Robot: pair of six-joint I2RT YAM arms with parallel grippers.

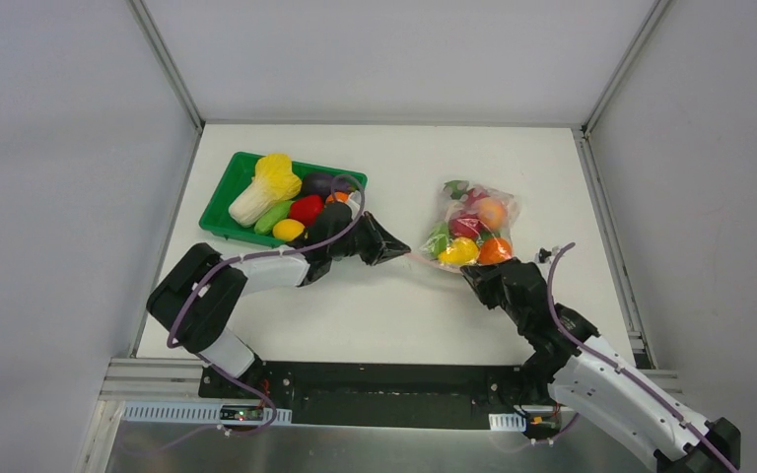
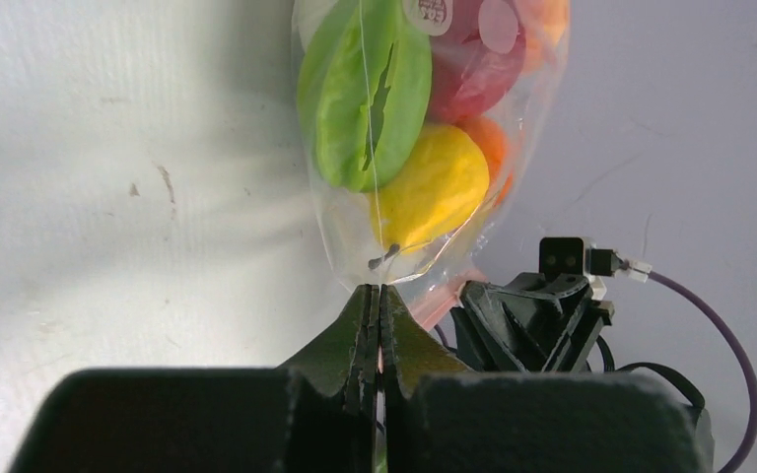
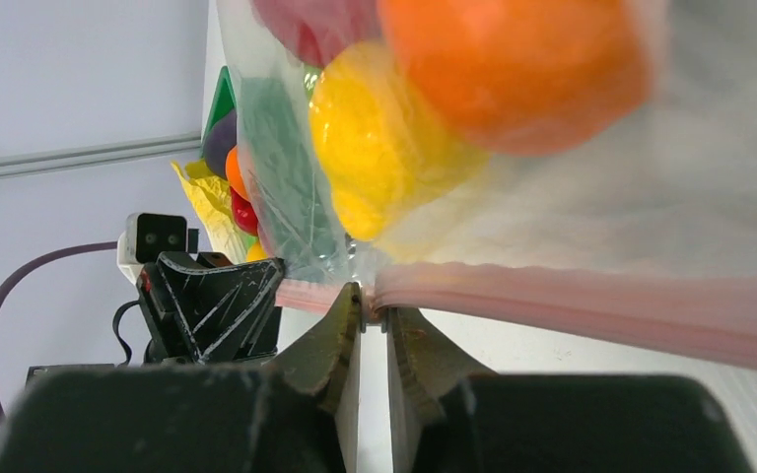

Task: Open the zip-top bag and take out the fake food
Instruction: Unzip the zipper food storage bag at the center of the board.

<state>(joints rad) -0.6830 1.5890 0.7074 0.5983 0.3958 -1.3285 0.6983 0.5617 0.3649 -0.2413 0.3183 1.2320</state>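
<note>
Two grips on zip-top bag (image 2: 347,246): left pincer (image 2: 375,296), right pincer (image 3: 373,304).

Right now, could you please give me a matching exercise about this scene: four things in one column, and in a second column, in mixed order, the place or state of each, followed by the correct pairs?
Things
1. napa cabbage
2. green leaf
3. left gripper
4. green tray

Places or states
A. jaws shut on the edge of the zip-top bag
B. standing on the table, apart from the bag
C. inside the zip-top bag
D. lying in the green tray

Pairs: 1-D, 2-C, 3-A, 4-B
</note>
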